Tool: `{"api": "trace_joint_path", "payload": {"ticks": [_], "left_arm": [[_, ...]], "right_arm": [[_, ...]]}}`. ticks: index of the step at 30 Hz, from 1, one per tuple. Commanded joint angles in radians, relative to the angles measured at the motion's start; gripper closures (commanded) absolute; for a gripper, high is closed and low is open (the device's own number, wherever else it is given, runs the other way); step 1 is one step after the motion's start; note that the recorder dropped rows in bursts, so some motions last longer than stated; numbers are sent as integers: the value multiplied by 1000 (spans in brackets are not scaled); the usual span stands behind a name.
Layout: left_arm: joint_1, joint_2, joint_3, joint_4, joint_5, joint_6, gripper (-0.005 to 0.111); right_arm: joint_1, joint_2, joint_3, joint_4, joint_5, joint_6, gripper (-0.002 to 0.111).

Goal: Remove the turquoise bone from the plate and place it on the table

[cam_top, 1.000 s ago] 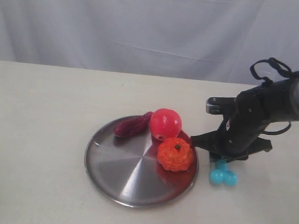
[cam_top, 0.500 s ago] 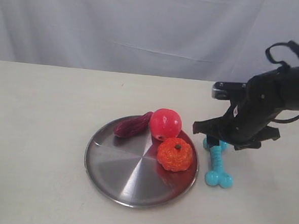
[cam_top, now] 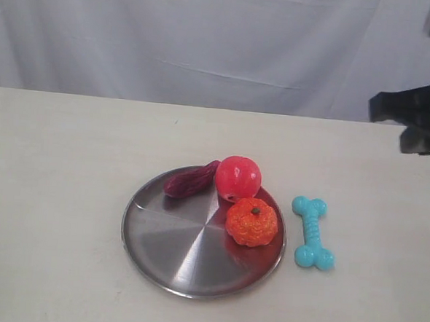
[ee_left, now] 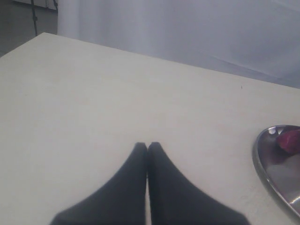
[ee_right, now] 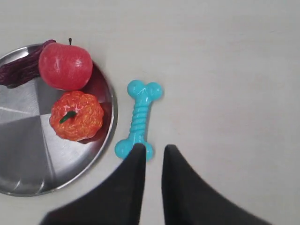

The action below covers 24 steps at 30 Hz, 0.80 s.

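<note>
The turquoise bone [cam_top: 313, 233] lies flat on the cream table [cam_top: 69, 159], just right of the steel plate [cam_top: 173, 253] and not touching it. In the right wrist view the bone [ee_right: 139, 119] sits beside the plate's rim [ee_right: 28, 154]. My right gripper [ee_right: 153, 147] hangs high up, well to the right of the bone, open and holding nothing. In the exterior view only a blurred dark part of the right arm [cam_top: 415, 118] shows, at the upper right edge. My left gripper [ee_left: 148, 144] is shut and empty over bare table, left of the plate [ee_left: 269, 164].
On the plate rest a red apple [cam_top: 238, 178], an orange pumpkin [cam_top: 251, 222] and a dark purple vegetable [cam_top: 188, 180]. A grey-white cloth [cam_top: 208, 36] hangs behind the table's far edge.
The right arm has lifted up and away to the right, leaving the bone lying on the table beside the plate. The bone has not moved over the last half second.
</note>
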<state>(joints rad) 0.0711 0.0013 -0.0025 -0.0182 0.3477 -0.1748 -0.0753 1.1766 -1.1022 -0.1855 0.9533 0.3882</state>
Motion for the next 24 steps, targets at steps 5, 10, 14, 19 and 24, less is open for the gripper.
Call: {"api": "trace_joint_path", "payload": {"ticks": [5,10,14,19,24], "left_arm": [[-5,-1,3,-3,-5,-2,107],[-5,-1,3,-3,-5,-2,107],[-5,-1,3,-3,-5,-2,107],[-5,-1,3,-3,-5,-2,107],[-5,-1,3,-3,-5,-2,107]], "right_arm": [[-3,-342,-1,3,159,-46,109],[-1,-474,-1,51,158,26,109],[-1,-552,-1,129,148,70,109],[-1,-633,-1,139,148,70,109],[-1,-698,-1,105,135,33,109]]}}
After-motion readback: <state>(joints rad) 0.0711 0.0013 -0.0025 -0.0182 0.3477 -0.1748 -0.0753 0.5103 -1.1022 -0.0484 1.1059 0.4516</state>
